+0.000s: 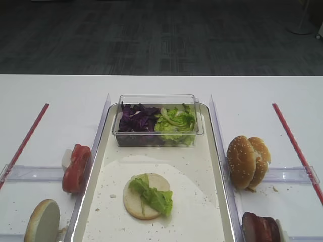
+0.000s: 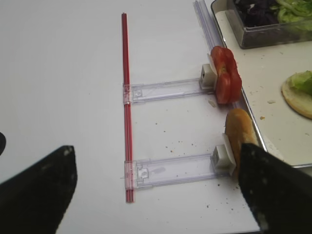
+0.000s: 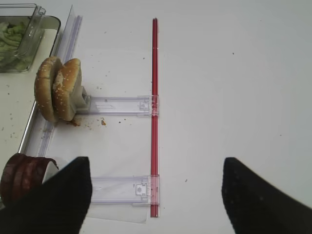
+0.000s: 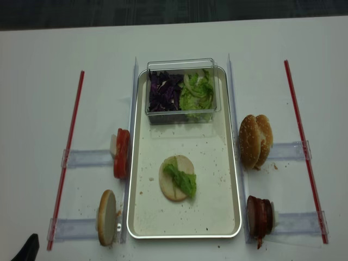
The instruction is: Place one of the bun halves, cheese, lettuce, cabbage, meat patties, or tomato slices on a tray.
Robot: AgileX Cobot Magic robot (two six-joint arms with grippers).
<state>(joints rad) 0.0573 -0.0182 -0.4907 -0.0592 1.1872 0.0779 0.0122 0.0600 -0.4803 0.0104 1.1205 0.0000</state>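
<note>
While open, right tool [image 3: 155,195] hovers above the table.

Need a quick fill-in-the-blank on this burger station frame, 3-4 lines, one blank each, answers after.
1. On the tray, the flat bun half carries a piece of ____.
2. In the clear tub, the cabbage lies to the ____ of the green leaves in the exterior high view.
3. The tomato slices stand on edge just outside the tray's ____ rim in that view.
4. The meat patties stand nearer the camera than the ____ bun halves.

Missing words: lettuce; left; left; sesame-seeded
</note>
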